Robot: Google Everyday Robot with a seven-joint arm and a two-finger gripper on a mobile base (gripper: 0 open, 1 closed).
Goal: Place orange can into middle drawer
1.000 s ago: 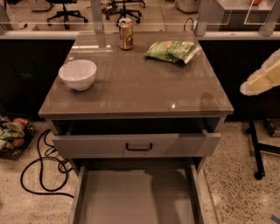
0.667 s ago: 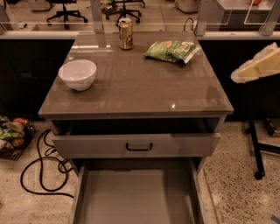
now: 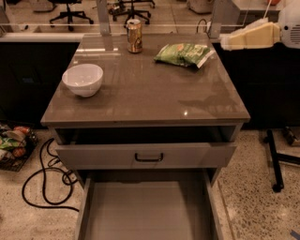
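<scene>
Orange can [image 3: 134, 36]: upright, countertop [image 3: 154, 93] far edge. Middle drawer [image 3: 147, 211]: pulled out. My gripper [image 3: 229, 42]: aloft past right edge; spread or closed, I can't judge.

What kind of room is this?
Probably an office or lab: rolling office chairs stand behind the drawer cabinet, cables snake over the speckled floor, and a robot's gripper hovers at the cabinet's far right.
</scene>
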